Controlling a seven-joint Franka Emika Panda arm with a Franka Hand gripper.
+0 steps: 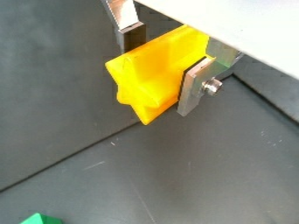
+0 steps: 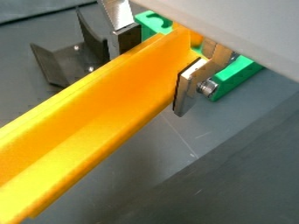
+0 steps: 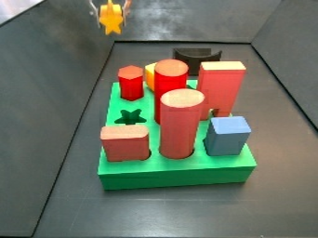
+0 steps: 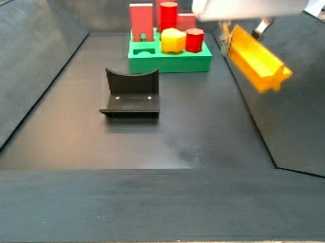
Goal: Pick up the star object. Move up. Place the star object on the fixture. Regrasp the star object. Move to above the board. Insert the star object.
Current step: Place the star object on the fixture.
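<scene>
My gripper is clamped on the star object, one silver finger pressed flat to its side and the other finger against the opposite side, so the piece sits squeezed between the pads, clear of the dark floor. In this wrist view I see the star's end face with its points. In a wrist view from along its length the star object shows as a long yellow-orange bar running out of frame, cut off at the edge. That same view catches the fixture beyond the bar and a bit of the green board behind my finger.

In a side view the star object appears small, hanging high above the far end of the board; my gripper is barely seen there. On the board I make out the dark star-shaped hole, a red hexagonal peg, a tall red round peg, a salmon block and a blue block. The fixture lies behind the board, mostly hidden.

In a side view from the opposite end, the fixture stands on the floor in front of the board, and the star object hangs tilted in the air, well apart from both; my gripper is mostly cut off at the top. I can read no writing or labels anywhere.
</scene>
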